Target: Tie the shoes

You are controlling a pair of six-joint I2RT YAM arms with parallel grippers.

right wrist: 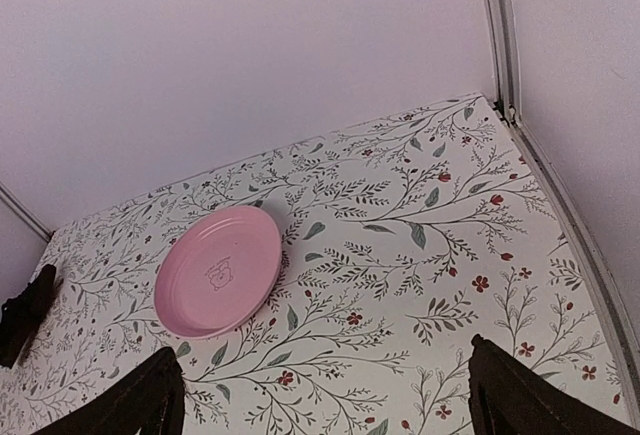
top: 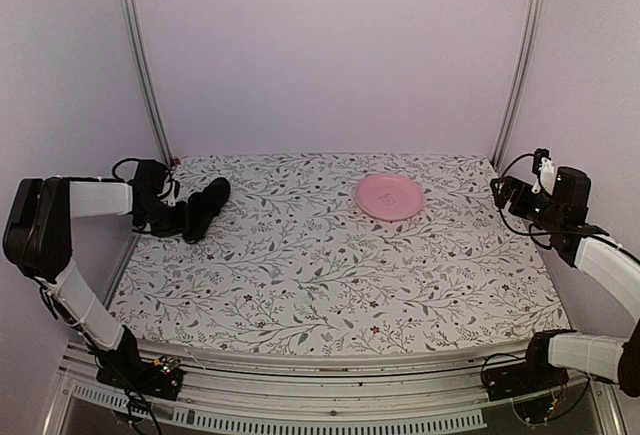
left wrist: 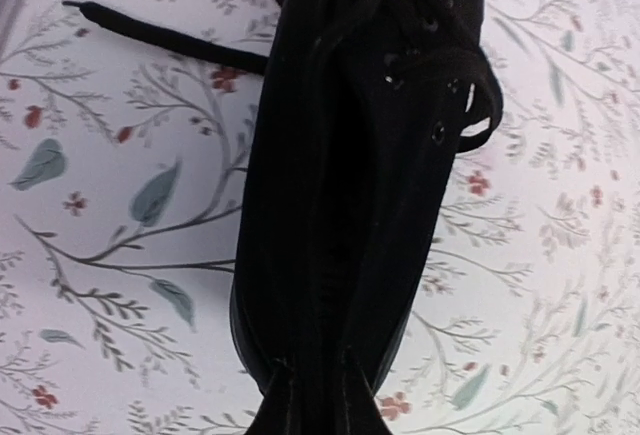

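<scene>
The black shoe lies at the far left of the table, toe toward the back. My left gripper sits at its near end. In the left wrist view the shoe fills the middle, and the gripper has its two fingers close together, pinched on the heel. One loose lace trails left on the cloth and another loops off the right side. My right gripper hangs open and empty above the right edge. Its view shows the shoe far left.
A pink plate sits on the floral cloth at the back right and also shows in the right wrist view. Purple walls and two metal posts close in the back corners. The left arm lies along the left wall.
</scene>
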